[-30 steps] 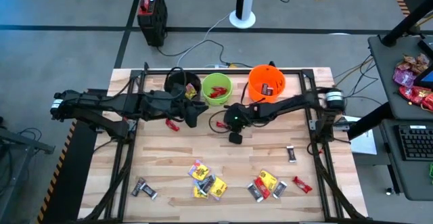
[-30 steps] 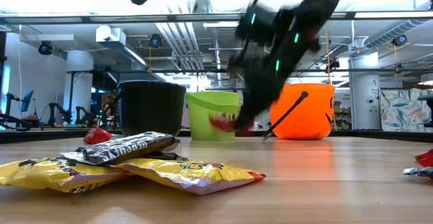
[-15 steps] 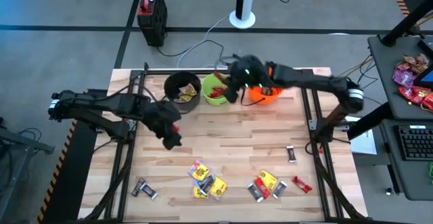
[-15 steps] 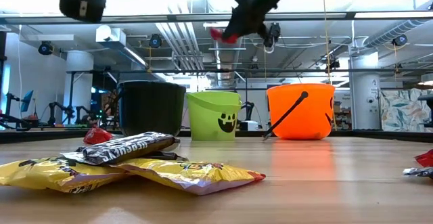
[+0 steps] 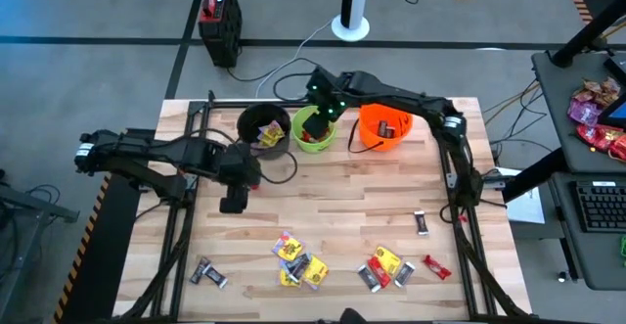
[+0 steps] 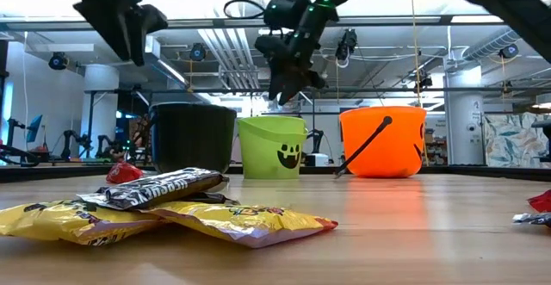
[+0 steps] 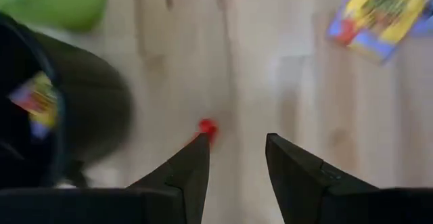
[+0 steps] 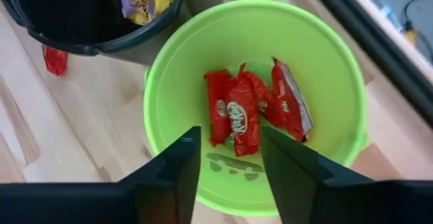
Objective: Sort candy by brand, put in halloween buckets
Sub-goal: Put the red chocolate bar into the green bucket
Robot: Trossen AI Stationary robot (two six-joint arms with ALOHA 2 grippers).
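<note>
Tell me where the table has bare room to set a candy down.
Bare wood spans the middle of the table, between the bucket row and the front candy piles. Its left front corner has two dark bars. Crowded spots: around the black bucket, green bucket and orange bucket, and the yellow packets and red bars in front.

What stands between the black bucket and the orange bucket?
The lime green bucket stands between the black bucket and the orange bucket, clearest in the high view.
</note>
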